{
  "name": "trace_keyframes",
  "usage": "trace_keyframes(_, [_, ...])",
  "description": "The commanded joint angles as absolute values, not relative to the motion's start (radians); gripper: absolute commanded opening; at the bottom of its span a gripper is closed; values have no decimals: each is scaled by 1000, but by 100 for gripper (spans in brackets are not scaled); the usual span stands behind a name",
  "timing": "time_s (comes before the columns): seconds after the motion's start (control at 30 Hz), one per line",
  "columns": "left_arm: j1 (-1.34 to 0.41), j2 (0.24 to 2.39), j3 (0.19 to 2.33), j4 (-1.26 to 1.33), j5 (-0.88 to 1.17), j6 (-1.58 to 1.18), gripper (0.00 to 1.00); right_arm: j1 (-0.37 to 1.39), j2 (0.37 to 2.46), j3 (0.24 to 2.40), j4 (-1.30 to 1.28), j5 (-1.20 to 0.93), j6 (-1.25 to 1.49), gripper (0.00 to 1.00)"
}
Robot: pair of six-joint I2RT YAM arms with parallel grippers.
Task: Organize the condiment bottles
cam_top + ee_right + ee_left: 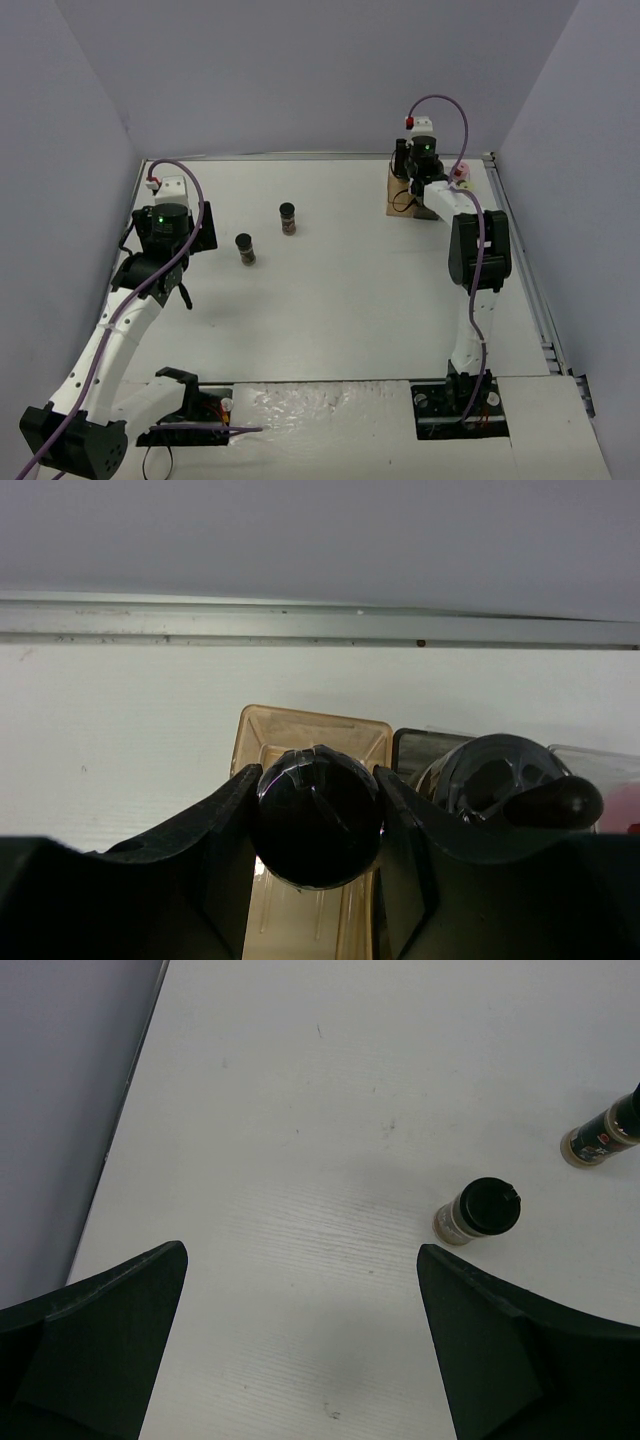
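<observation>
My right gripper (318, 825) is shut on a black-capped jar (318, 815) and holds it upright over the amber compartment (312, 730) of the tray (400, 203) at the back right. A second black-capped jar (495, 780) stands in the grey compartment beside it. A pink-capped jar (462, 176) shows just right of the right gripper (410, 170). Two more black-capped jars (287, 218) (245, 248) stand loose on the table at centre left. They also show in the left wrist view, the near jar (480, 1210) and the far jar (603, 1138). My left gripper (302, 1252) is open and empty, left of them. The yellow-capped jar shows just in front of the pink-capped one.
The left wall (60, 1110) runs close along the left gripper's side. A metal rail (320, 622) lines the table's back edge behind the tray. Another rail (530, 280) runs down the right side.
</observation>
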State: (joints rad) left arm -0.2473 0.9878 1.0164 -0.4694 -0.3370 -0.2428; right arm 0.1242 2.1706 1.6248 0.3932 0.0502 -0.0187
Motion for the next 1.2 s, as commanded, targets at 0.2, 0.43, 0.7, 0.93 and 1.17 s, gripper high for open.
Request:
trace_keyframes(0.2, [-238, 992, 1042, -419, -330, -253, 97, 105, 2236, 1759, 448, 48, -21, 8])
trace_keyframes(0.43, [-238, 989, 1042, -419, -328, -253, 97, 94, 2270, 1784, 423, 11, -23, 13])
trace_keyframes(0.7, [-238, 991, 1042, -417, -324, -255, 97, 89, 2266, 1821, 368, -64, -31, 54])
trace_keyframes(0.93, [-238, 985, 1042, -416, -318, -256, 97, 93, 2150, 1804, 330, -121, -43, 73])
trace_keyframes(1.17, [-238, 971, 1041, -414, -311, -259, 97, 168, 2012, 1779, 263, -176, -100, 77])
